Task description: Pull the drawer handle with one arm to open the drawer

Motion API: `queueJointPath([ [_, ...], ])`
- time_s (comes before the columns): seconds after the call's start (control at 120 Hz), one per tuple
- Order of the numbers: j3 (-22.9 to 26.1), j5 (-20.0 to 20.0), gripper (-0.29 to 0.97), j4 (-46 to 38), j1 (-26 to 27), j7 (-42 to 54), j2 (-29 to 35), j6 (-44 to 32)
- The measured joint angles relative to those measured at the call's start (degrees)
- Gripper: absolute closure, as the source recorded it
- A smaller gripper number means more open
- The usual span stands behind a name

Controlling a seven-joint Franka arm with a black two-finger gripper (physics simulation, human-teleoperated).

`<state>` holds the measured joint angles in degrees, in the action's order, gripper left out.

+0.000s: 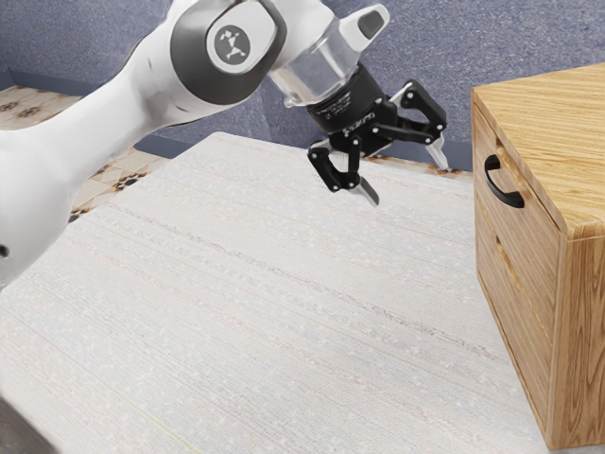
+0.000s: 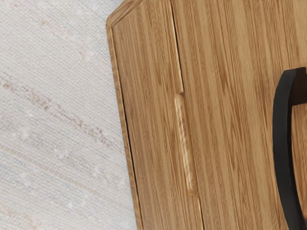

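A wooden cabinet (image 1: 553,284) stands at the exterior view's right on the pale table. Its upper drawer front carries a black curved handle (image 1: 501,182), and the drawer sits flush with the cabinet face. My black gripper (image 1: 402,175) hangs open in the air to the left of the handle, well apart from it, its fingers pointing toward the cabinet. In the wrist view the cabinet front (image 2: 216,96) shows close up, with the black handle (image 2: 285,148) at one side and a wooden groove pull (image 2: 184,143) on the lower drawer.
The pale woven table surface (image 1: 236,303) stretches from the arm to the cabinet. A blue-grey wall (image 1: 95,38) rises behind, with patterned floor (image 1: 28,104) at the exterior view's left.
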<state>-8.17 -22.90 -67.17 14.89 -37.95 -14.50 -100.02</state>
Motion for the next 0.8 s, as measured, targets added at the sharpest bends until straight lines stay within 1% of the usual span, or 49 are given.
queueJointPath([
  [0.175,0.1,-2.8,0.00,0.0,0.3,-2.4,-2.2,-4.3],
  [0.317,0.2,-4.2,0.00,-0.1,0.5,-3.8,-3.3,-6.4],
  [0.55,0.2,-5.3,0.00,-0.7,0.8,-5.5,-3.5,-7.9],
  [0.8,0.4,-5.6,0.00,-2.5,1.5,-6.6,-2.6,-7.9],
])
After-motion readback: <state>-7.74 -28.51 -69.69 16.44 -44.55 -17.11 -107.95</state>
